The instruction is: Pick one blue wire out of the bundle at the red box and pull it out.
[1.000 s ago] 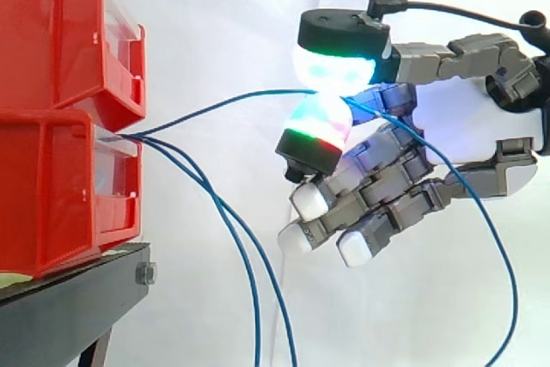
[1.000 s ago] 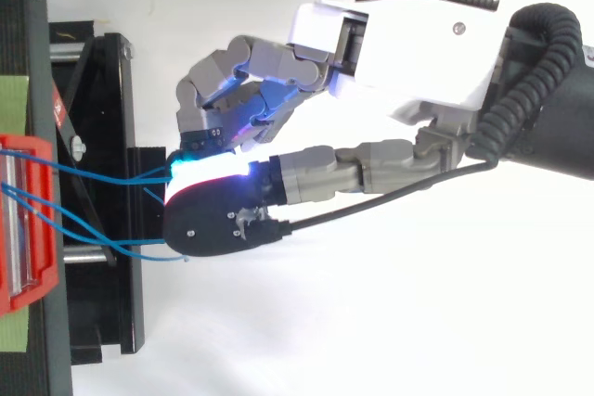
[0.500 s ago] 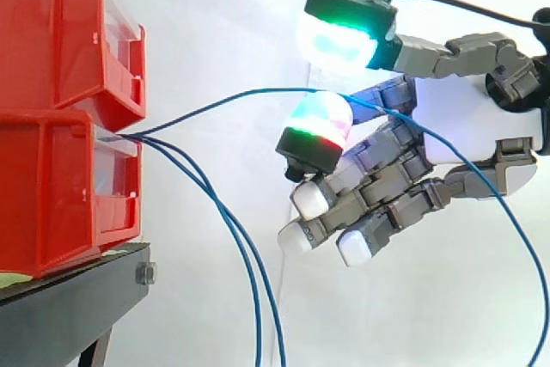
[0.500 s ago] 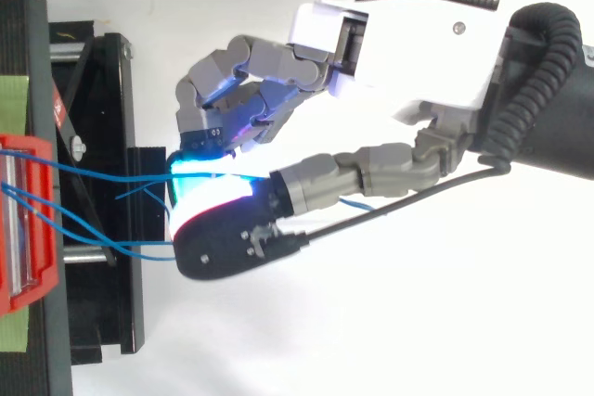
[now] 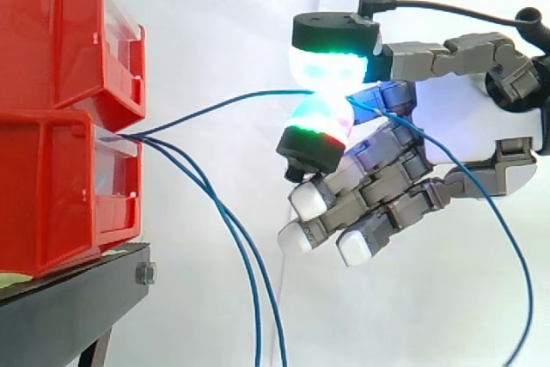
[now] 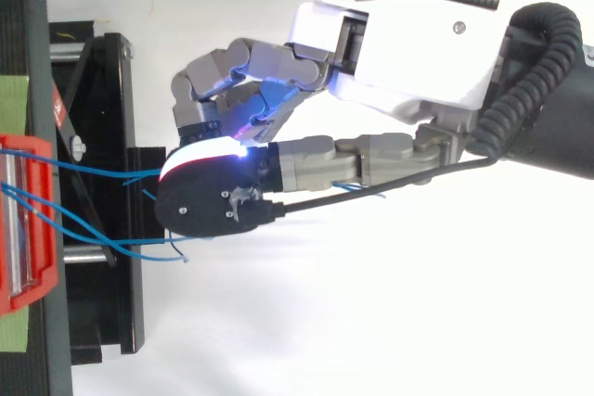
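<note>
1. Side view: two red boxes (image 5: 64, 109) stand stacked at the left edge on a black stand (image 5: 73, 307), their open fronts facing 3 o'clock.
2. Three blue wires leave the front lip of the lower box. One wire (image 5: 241, 98) climbs toward 2 o'clock to the hand (image 5: 477, 126). There it is pinched between the green-glowing thumb pad (image 5: 333, 59) above and a red-and-green finger pad (image 5: 320, 119) below. The other fingers are curled under, holding nothing.
3. Past the pinch this wire arcs toward 5 o'clock, down to the bottom right corner.
4. The two loose wires (image 5: 255, 315) droop toward 6 o'clock off the lower edge, well apart from the hand. Bare white curtain (image 5: 215, 23) lies between box front and pads.
5. Top view: the hand (image 6: 399, 53) reaches toward 9 o'clock, its pads over the stand's (image 6: 102, 90) right edge. Blue wires span from the red box (image 6: 19, 229) to the pads; open white room lies at 6 o'clock.
</note>
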Motion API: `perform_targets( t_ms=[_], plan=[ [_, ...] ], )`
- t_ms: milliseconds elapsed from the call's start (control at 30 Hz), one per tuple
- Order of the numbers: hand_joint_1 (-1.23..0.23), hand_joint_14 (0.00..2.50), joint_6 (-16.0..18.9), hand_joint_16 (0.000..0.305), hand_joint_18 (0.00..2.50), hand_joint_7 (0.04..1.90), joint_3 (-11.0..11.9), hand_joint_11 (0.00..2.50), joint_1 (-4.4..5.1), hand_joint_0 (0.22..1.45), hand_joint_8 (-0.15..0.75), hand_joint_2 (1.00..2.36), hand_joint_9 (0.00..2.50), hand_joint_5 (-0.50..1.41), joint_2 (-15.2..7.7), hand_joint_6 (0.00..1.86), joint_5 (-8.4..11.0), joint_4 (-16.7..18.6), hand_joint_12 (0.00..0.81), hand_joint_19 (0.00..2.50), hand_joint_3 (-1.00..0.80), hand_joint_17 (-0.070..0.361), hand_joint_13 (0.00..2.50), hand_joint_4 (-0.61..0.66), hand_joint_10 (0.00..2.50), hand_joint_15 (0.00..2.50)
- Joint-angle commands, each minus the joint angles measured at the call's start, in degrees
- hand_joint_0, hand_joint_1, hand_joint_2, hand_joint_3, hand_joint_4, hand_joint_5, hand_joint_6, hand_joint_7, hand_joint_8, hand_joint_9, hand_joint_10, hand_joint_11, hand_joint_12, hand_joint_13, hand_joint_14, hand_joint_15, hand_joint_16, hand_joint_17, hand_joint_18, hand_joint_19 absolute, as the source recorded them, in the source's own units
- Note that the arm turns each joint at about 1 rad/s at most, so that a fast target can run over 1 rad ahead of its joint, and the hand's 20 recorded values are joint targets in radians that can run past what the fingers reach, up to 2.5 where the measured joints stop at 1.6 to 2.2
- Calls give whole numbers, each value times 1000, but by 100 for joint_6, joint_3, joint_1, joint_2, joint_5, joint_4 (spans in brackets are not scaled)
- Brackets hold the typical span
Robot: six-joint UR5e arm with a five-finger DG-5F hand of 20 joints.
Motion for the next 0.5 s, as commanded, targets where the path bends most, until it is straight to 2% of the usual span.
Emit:
perform_targets(
  t_ms=[0,200,233,300,367,467],
  plan=[
    [-609,12,0,59,689,1408,2,553,0,590,360,1023,961,-59,0,538,0,2,459,548,-134,133,653,310,18,326],
    [-723,12,0,62,657,1296,2,574,0,565,358,1019,882,-97,0,605,0,2,466,528,-177,139,604,252,16,326],
    [-736,12,0,61,645,1324,-7,566,0,554,354,1017,869,-104,0,620,0,2,461,535,-230,137,599,216,19,326],
    [-720,12,0,63,653,1270,2,573,0,518,362,1013,871,-111,0,646,0,2,471,536,-315,142,600,229,16,331],
    [-610,11,0,66,673,1202,2,548,0,484,370,1002,882,-103,0,654,9,2,484,544,-465,148,609,262,17,326],
    [-425,13,0,65,675,1275,2,526,0,496,370,1000,920,-80,0,603,0,2,483,560,-495,146,626,275,15,331]
  ],
)
